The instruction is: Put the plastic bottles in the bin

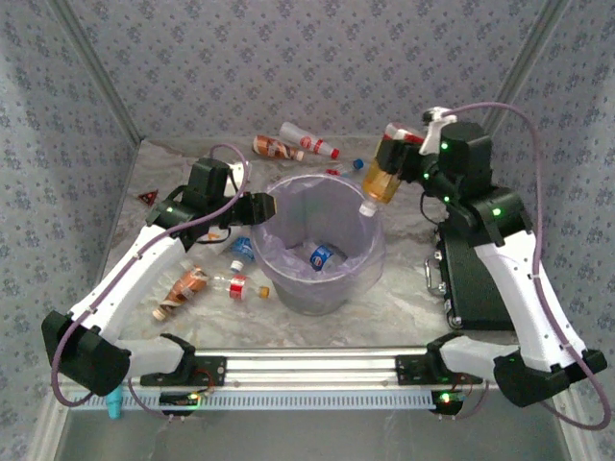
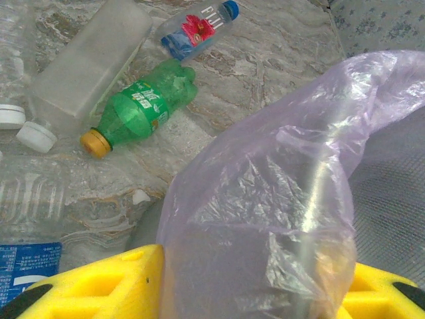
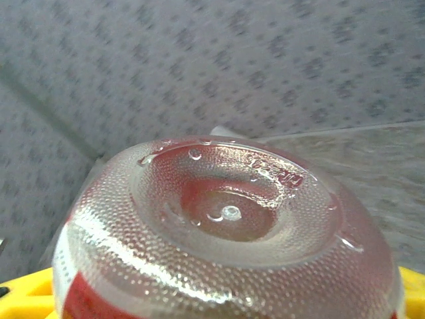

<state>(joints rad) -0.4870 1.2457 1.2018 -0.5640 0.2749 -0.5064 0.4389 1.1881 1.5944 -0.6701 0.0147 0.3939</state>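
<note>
Green bottle (image 2: 143,109) near lavender-lined bin (image 2: 265,199)

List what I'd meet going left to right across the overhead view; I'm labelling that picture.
From the left: small red triangle → crushed clear plastic bottle with an orange-brown label → round lavender-lined bin → orange-tinted clear plastic bottle hanging cap-down over the bin's right rim → black rectangular case.

The top view looks down from above the near edge over the whole counter (image 1: 408,288). The left wrist view sits close against the bin (image 2: 265,199), shared with the top view. The right wrist view nearly touches a bottle (image 3: 226,219), apparently facing the wall (image 3: 199,66).
</note>
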